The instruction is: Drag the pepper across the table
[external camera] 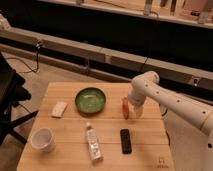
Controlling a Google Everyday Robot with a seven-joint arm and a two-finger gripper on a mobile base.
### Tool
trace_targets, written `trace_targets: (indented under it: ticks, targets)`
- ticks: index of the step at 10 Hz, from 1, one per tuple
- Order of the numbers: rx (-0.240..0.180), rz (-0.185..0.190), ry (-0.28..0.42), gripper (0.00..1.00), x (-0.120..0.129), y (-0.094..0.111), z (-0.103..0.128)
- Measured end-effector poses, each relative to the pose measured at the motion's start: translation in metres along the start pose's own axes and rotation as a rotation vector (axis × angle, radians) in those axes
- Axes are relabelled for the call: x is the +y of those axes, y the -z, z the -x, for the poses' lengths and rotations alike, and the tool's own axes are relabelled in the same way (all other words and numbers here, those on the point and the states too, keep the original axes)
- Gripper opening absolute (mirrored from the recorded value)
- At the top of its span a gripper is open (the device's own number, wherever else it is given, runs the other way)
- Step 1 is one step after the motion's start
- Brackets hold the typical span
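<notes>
1. Table (65,131): square light wooden top with plank grain. It carries items 3 to 9.
2. Robot arm (172,101): white, reaching in from the picture's right, short of the green bowl, and bending down to the tabletop.
3. Green bowl (90,99): round and upright, the landmark for this list.
4. Bottle (93,144): lying flat, in front of the bowl toward the camera.
5. White cup (42,139): upright, in front of the bowl and to the picture's left of it.
6. Black remote (126,140): in front of the bowl and to its right.
7. White packet (59,109): just left of the bowl.
8. Gripper (133,111): low over the table, right of the bowl, fingers spread and holding nothing.
9. Pepper (125,107): red-orange, on the table between bowl and gripper, hard against the gripper. Contact cannot be told.
</notes>
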Motion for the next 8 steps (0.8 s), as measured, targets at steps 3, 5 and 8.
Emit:
trace_targets:
  ticks: [3, 5, 8]
  targets:
    - [-0.005, 0.036, 0.032, 0.80, -0.002, -0.012, 0.006]
    - [-0.036, 0.039, 0.031, 0.80, 0.001, -0.015, 0.004]
    - [-0.024, 0.044, 0.025, 0.80, -0.001, -0.019, 0.004]
